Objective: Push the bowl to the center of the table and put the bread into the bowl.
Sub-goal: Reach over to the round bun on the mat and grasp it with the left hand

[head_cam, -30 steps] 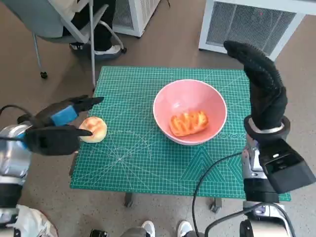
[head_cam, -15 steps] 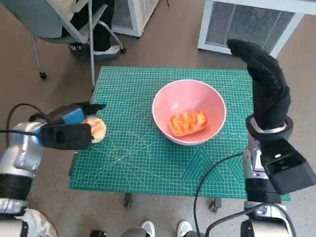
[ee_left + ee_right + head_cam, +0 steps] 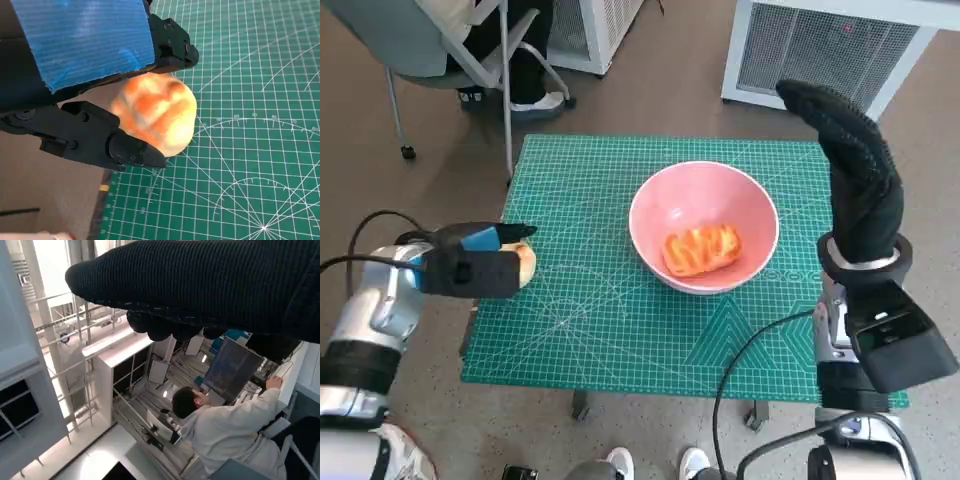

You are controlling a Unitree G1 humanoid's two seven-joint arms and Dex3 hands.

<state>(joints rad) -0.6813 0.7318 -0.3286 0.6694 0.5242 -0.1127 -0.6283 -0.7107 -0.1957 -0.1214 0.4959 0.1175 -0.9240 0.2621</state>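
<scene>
Bread roll (image 3: 523, 264) sits between the left hand's (image 3: 470, 262) fingers at the mat's (image 3: 620, 320) edge; the pink bowl (image 3: 704, 225), well off toward the raised, empty right hand (image 3: 855, 165), holds another bread (image 3: 701, 248). Left wrist view: fingers (image 3: 125, 150) grip the roll (image 3: 157, 117). Right wrist view: the glove (image 3: 200, 285) holds nothing, a person (image 3: 225, 425) beyond.

A green cutting mat with a white grid (image 3: 620, 320) covers the small table. On it, right of centre, sits a pink round bowl (image 3: 670, 200); a pale round bun (image 3: 525, 265) lies at the left edge.
</scene>
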